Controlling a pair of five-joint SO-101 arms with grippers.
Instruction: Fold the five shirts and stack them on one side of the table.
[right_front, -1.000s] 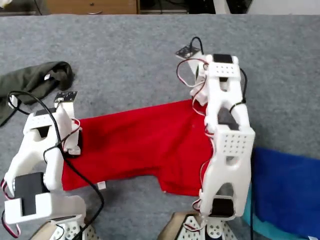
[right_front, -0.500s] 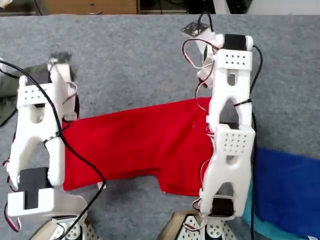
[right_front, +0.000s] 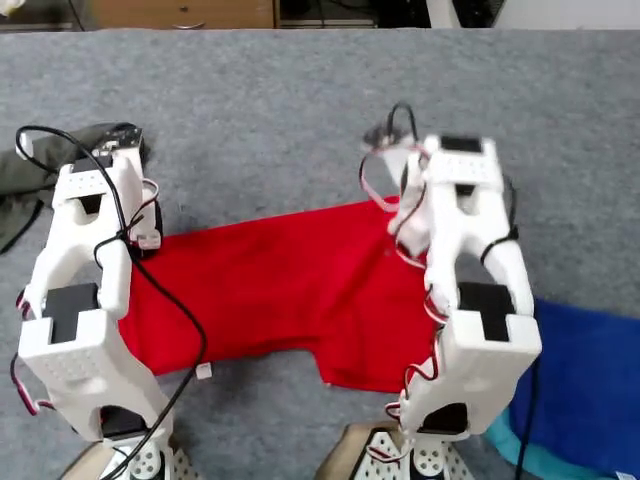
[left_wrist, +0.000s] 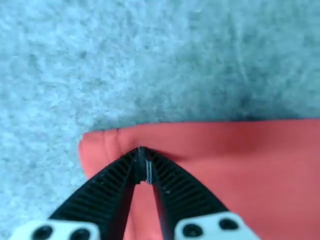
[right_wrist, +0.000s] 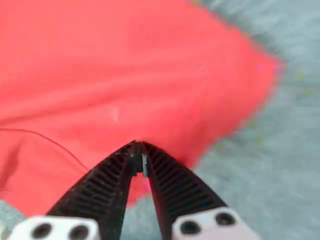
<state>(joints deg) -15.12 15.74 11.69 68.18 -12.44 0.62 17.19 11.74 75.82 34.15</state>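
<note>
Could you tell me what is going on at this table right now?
Two robot arms are moving over a red shirt lying flat on the grey table. The left gripper is shut and empty over one far corner, the right gripper likewise over the other side of the shirt. A dark green shirt lies bunched at one side, a blue shirt at the other.

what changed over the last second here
Both arms swung out past the far edge of the red shirt, then drew back; the left gripper and right gripper are now over it, shut and empty. The shirt itself lies flat where it was, as does the blue shirt.
</note>
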